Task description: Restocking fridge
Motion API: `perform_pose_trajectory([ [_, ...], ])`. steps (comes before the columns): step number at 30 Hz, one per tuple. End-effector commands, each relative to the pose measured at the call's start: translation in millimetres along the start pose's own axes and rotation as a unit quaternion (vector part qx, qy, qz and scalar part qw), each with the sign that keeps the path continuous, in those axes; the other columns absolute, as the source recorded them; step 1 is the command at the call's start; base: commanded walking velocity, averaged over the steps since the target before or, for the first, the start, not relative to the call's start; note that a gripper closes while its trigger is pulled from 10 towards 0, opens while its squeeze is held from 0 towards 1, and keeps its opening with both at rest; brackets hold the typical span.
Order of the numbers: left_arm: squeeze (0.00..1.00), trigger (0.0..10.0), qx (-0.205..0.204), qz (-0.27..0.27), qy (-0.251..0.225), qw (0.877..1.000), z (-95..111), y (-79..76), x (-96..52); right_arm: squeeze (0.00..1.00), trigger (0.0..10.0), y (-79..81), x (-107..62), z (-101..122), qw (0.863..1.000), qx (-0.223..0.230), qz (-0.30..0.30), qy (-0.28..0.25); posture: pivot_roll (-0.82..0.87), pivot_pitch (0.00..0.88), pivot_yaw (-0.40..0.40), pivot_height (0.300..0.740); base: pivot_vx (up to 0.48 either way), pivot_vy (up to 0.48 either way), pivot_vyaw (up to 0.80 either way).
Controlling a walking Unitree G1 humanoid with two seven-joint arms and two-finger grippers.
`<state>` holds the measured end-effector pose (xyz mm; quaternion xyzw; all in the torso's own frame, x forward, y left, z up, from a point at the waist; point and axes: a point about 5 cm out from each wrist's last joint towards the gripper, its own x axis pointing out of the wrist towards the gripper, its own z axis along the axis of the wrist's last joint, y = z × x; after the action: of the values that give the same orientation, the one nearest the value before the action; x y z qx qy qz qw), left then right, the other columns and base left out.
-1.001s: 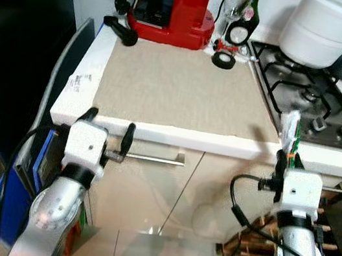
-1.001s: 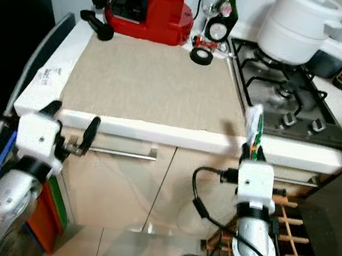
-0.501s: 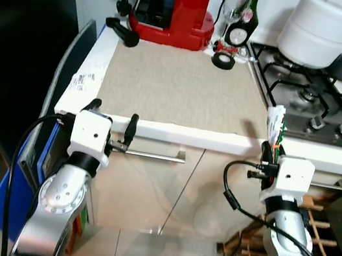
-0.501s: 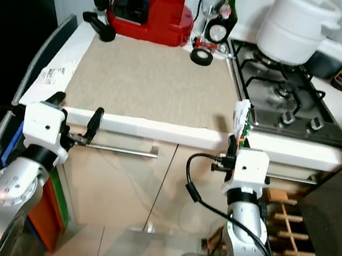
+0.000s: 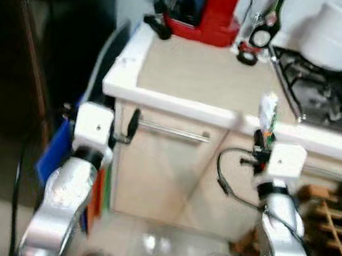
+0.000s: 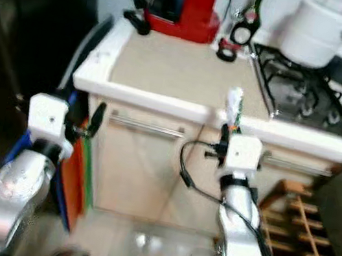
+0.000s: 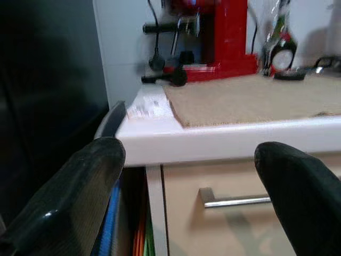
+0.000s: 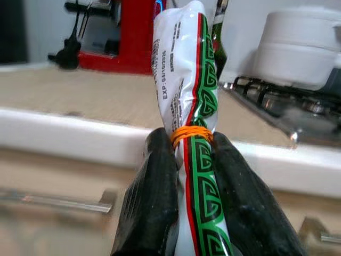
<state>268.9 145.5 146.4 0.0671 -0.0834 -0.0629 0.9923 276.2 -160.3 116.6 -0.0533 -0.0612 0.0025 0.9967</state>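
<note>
Right gripper (image 8: 186, 160): raised in front of the cabinet, just below the edge of the counter; its two black fingers are clamped on a packet, one finger on each side.
Packet (image 8: 187, 69): white plastic with green and red print and an "EXP" line, cinched by an orange rubber band (image 8: 191, 132) right at the fingertips; it stands upright, its top rising above the counter edge in the head views.
Left gripper (image 7: 186, 192): empty, fingers spread wide apart, held level in front of the left end of the cabinet, facing the counter edge and the drawer handle (image 7: 234, 200).
Counter (image 6: 155, 102): white, with a beige mat (image 5: 212, 76) lying over most of its top.
Back of counter: a red coffee machine (image 5: 203, 12) with a black portafilter (image 5: 156, 26) beside it, a dark bottle (image 6: 247, 16) and a roll of black tape (image 5: 247, 57).
Hob (image 6: 300, 100): gas, to the right of the mat, carrying a white pot (image 6: 318, 34).
Fridge (image 5: 33, 46): probably the dark tall surface left of the counter; the head views are blurred and it is hard to make out.
Floor level: blue and orange flat things (image 6: 75, 171) stand between the cabinet and the dark surface; a wooden rack (image 6: 302, 229) sits low on the right.
</note>
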Motion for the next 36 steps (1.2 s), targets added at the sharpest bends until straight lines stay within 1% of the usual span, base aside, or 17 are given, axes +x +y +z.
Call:
perform_pose_trajectory([
  [1, 0.00, 10.0, 0.005, -0.002, -0.002, 1.000, 0.9, -0.4, 1.1, 0.39, 0.0, -1.3, 3.4, 2.7, 1.000, -0.005, 0.001, -0.004, -0.01, 0.000, -0.066, 0.732, 0.000, 0.000, 0.00],
  [12, 0.00, 10.0, 0.014, -0.011, -0.007, 1.000, 0.7, -2.8, 1.9, 0.40, 0.0, 0.0, 6.2, -0.8, 1.000, -0.011, 0.008, 0.001, -0.01, 0.000, -0.067, 0.732, 0.000, 0.000, 0.00],
  [14, 0.00, 10.0, 0.012, -0.012, -0.010, 1.000, 1.5, -3.2, 2.2, 0.40, 0.0, 0.1, 6.5, -1.2, 1.000, -0.011, 0.008, 0.002, -0.01, 0.000, -0.067, 0.732, -0.255, 0.000, 0.00],
  [36, 0.00, 10.0, 0.014, -0.015, -0.015, 1.000, 2.1, -3.6, 4.1, 0.40, 0.0, -0.4, 8.9, -3.2, 1.000, -0.016, 0.012, 0.007, -0.01, 0.000, -0.069, 0.732, -0.301, -0.267, 0.00],
])
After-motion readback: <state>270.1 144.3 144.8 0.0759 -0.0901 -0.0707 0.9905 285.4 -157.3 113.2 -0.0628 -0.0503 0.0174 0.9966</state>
